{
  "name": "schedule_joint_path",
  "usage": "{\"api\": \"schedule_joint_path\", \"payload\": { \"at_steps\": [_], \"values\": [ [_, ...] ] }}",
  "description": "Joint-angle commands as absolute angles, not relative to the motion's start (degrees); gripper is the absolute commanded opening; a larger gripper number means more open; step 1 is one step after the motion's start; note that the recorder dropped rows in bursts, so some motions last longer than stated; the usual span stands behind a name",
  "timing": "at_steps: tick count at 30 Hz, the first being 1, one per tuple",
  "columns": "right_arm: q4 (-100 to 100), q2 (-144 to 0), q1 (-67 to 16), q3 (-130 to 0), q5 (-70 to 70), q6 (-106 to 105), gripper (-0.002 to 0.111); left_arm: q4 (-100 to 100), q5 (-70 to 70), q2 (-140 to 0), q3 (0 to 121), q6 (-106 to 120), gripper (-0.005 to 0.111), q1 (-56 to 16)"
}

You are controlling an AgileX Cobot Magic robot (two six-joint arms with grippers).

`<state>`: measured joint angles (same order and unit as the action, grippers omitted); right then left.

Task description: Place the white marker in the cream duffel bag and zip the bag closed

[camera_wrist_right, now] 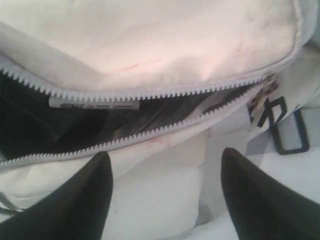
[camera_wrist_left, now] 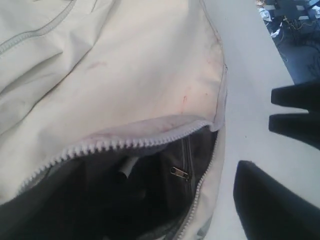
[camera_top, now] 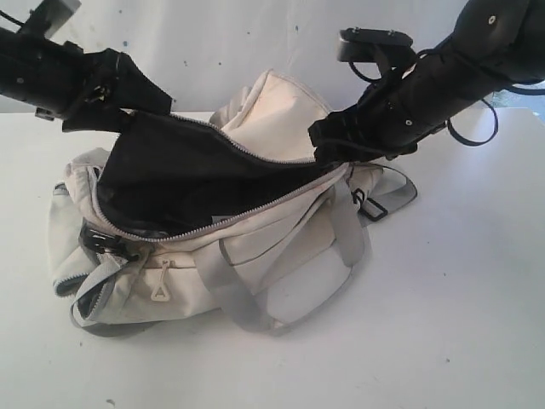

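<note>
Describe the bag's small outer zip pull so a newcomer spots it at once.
Find the cream duffel bag lying open on the white table. On its camera-facing side, below the open mouth, hangs a small zip pull: cream like the fabric, unlike the grey straps and black buckle nearby.

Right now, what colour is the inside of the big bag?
Black. The lining of the cream duffel bag shows best in the exterior view.

The cream duffel bag (camera_top: 281,119) is matt cloth, its straps (camera_top: 349,230) webbing
</note>
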<state>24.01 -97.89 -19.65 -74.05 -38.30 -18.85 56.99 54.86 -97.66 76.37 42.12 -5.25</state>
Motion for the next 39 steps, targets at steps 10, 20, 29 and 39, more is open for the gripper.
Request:
{"api": "schedule_joint_path", "payload": {
  "at_steps": [10, 20, 29, 39],
  "values": [
    [22.6, -102.9, -14.5, -77.2, -33.3, -12.6, 0.059, 24.2, 53.7, -92.4, 76.7, 4.4, 0.097, -5.1],
    [22.6, -108.9, -13.7, -82.0, -19.7, -12.8, 0.059, 23.5, 48.2, -97.4, 76.7, -5.6, 0.097, -5.1],
    [22.5, -114.5, -13.7, -82.2, -13.5, -14.9, 0.049, 27.4, 48.4, -103.4, 76.7, -6.2, 0.097, -5.3],
    [23.8, -120.3, -13.7, -88.6, -26.5, -18.1, 0.060, 32.3, 49.5, -108.1, 76.7, -2.9, 0.097, -5.3]
  ]
}}
